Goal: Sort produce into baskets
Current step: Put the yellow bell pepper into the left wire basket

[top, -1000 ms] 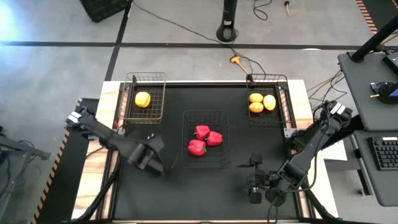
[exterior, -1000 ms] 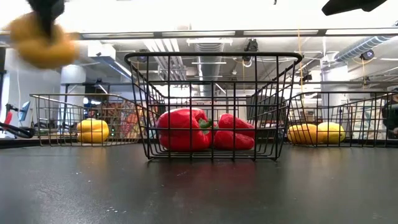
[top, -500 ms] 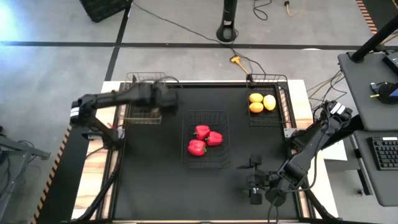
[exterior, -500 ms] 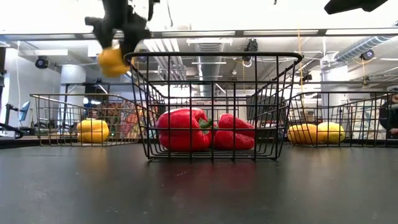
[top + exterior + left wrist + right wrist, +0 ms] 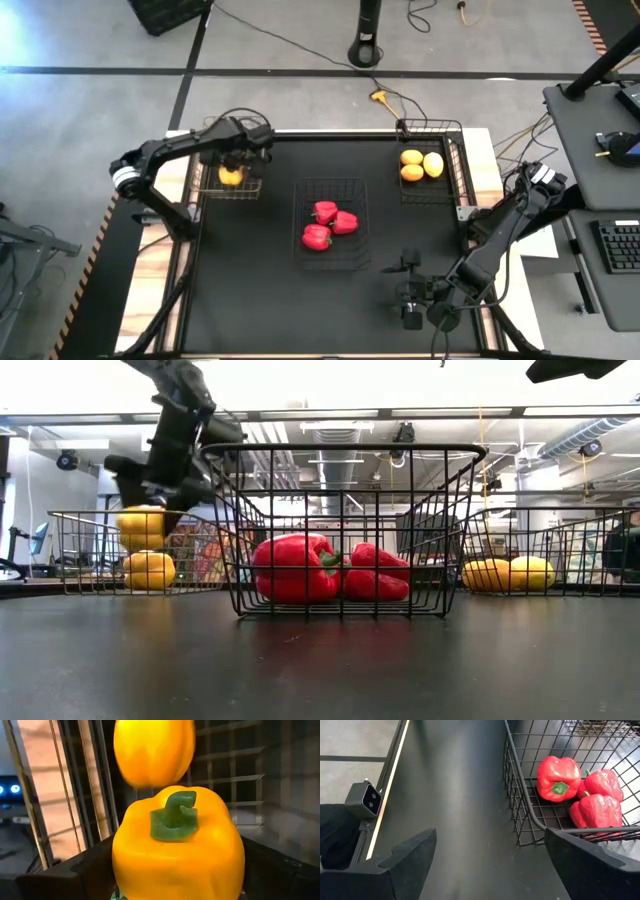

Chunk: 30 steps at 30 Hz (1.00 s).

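Left gripper clutching yellow pepper above another in copper basket, right gripper released

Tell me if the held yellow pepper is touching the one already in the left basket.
Touching. In the low view the held pepper, in the left gripper, hangs above the lower pepper in the basket, with no gap between them.

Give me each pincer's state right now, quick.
Left pincer: shut on a yellow pepper, over the copper basket.
Right pincer: open, empty, near the table's front right.
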### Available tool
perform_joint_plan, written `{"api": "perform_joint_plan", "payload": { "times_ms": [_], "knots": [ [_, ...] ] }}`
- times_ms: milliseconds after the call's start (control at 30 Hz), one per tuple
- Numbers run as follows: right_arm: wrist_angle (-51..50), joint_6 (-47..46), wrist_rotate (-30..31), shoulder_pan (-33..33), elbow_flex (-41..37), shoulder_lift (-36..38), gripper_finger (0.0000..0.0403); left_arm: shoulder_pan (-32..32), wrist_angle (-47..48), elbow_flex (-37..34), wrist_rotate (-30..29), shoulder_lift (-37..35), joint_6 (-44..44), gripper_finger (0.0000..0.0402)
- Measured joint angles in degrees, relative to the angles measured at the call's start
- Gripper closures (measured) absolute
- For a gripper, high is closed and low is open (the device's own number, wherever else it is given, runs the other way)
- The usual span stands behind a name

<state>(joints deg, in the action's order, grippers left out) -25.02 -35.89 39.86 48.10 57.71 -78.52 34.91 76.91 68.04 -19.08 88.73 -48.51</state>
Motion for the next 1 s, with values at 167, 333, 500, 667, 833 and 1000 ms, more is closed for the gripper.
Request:
{"api": "perform_joint_plan", "payload": {
  "times_ms": [167, 333, 500, 667, 833, 1000],
  "knots": [
    [0.0, 0.08, 0.0, 0.0, 0.0, 0.0, 0.0039, 0.22, -2.22, -4.35, 0.67, 0.0, -0.59, 0.0084],
    [0.02, -0.37, -0.01, 0.0, 0.0, 0.0, 0.0039, 0.22, -5.95, -6.37, 1.58, -0.04, -0.83, 0.0084],
    [0.04, -0.54, -0.02, 0.02, 0.0, 0.0, 0.0039, 0.16, -8.39, -6.76, 1.63, 0.02, -0.17, 0.0077],
    [0.04, -0.54, -0.06, 0.02, -0.01, 0.0, 0.0039, 0.62, -8.97, -6.86, 1.52, 0.02, 0.05, 0.0054],
    [0.04, -0.78, -2.24, 0.02, -0.02, 0.0, 0.0039, 0.9, -9.04, -7.04, 1.54, 0.02, 0.02, 0.0039],
    [0.04, -1.06, -2.89, 0.02, -0.02, 0.0, 0.0039, 0.97, -8.96, -7.05, 1.92, 0.02, 0.95, 0.0038]
  ]
}}
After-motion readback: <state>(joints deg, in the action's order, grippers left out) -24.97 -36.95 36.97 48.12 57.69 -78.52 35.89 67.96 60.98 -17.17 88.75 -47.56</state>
